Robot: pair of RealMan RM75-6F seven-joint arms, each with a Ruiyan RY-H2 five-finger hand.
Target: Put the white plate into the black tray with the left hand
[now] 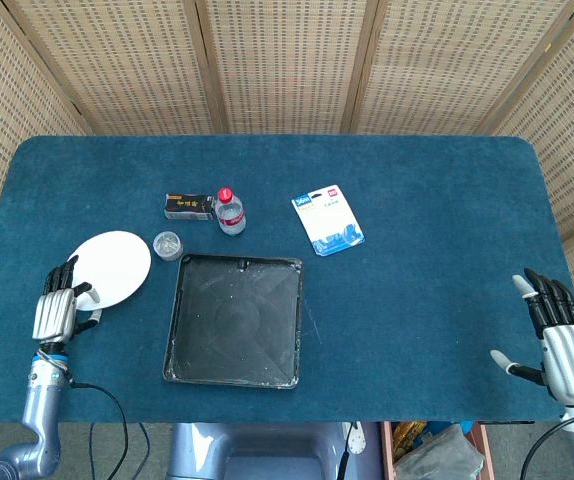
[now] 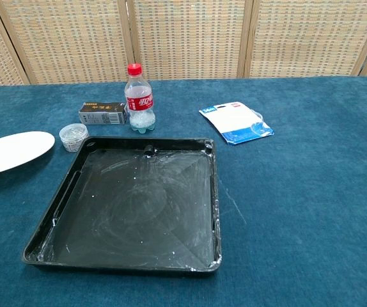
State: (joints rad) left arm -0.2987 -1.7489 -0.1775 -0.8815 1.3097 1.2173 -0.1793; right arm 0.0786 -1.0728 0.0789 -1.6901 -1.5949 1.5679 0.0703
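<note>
round white plate (image 1: 113, 268) in left hand (image 1: 55, 313), square glossy black tray (image 1: 235, 375)

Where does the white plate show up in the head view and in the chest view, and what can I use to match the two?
Head view: the white plate lies left of centre, at the left hand, just left of the black tray.
Chest view: the plate is cut off by the left edge, left of the tray.
Shared landmark: the small round tin between the plate and the tray's far left corner.
</note>
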